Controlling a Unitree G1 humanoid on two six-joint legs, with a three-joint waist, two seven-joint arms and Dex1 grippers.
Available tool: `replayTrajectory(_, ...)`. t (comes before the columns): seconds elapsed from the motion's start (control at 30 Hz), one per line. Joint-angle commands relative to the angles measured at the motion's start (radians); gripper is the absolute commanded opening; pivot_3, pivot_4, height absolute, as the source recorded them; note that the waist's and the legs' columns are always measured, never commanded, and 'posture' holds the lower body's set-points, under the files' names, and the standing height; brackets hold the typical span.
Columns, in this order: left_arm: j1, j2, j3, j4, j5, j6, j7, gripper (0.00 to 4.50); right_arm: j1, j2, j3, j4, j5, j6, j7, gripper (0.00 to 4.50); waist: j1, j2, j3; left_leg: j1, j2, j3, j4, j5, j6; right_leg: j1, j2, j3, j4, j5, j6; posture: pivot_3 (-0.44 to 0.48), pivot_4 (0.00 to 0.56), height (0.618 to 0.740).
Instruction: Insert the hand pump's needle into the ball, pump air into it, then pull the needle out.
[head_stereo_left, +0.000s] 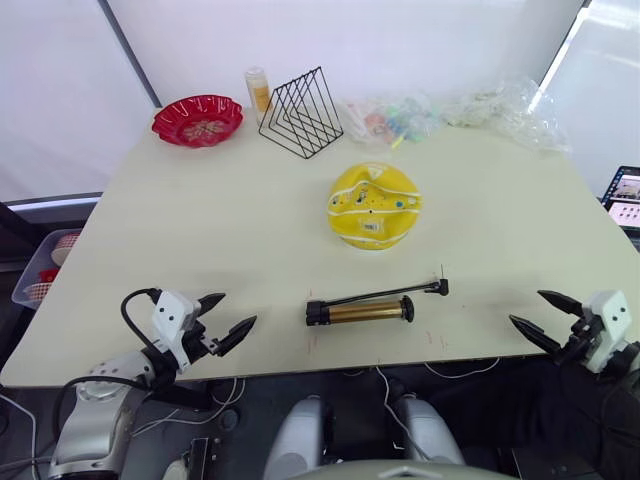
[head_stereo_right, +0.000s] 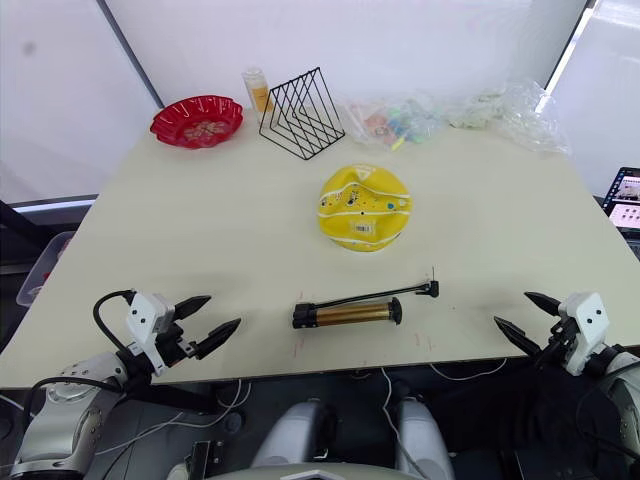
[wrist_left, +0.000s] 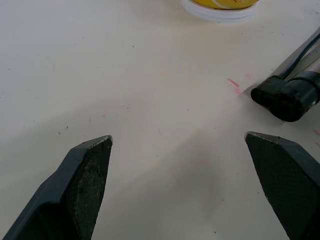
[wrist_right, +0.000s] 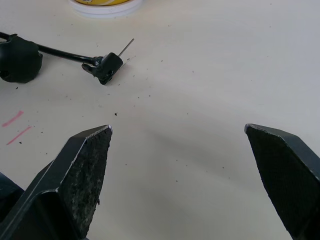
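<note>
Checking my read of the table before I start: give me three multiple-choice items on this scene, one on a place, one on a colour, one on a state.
1. Where does the hand pump lie?
A. Between the ball and the table's near edge
B. Inside the red bowl
C. Beside the wire rack

2. What colour is the ball, mainly?
A. Blue
B. Yellow
C. Green

3. How do the left gripper and the right gripper stand?
A. Both shut on the pump
B. Left open, right holding the needle
C. Both open and empty

Answers: 1 A, the pump rests on the table nearer the robot than the ball. 2 B, its skin is yellow with small markings. 3 C, each has its fingers spread apart over bare table, and the needle lies free.
</note>
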Motion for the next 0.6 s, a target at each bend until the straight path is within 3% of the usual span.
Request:
replayTrajectory(0.03,-0.003,0.01,0.002,-0.017,-0.005,-0.011,-0.016,4.5,0.016,-0.01,-0.047,-0.066,0.026,-0.012,0.002,4.47,0.0,0.0,0.0,0.0,0.0,0.0,0.0,0.0,0.0,0.0,0.0,0.0,0.0,0.0,0.0,0.0,0.15,0.737)
replayTrajectory(0.4,-0.043,0.03,0.007,0.0,-0.008,-0.011,-0.055,4.5,0.038,0.011,-0.051,-0.114,0.045,-0.024,0.002,4.47,0.0,0.001,0.0,-0.001,0.0,0.0,0.0,0.0,0.0,-0.001,-0.001,0.0,0.0,0.0,0.0,0.0,0.15,0.737)
replayTrajectory(0.6,-0.135,0.054,-0.045,-0.004,-0.002,0.0,-0.11,4.5,0.062,0.018,-0.061,-0.153,0.074,-0.03,0.015,4.47,0.0,0.002,0.001,-0.001,-0.003,0.0,0.0,-0.001,0.001,0.0,-0.004,0.0,-0.001,-0.001,0.002,0.0,0.15,0.737)
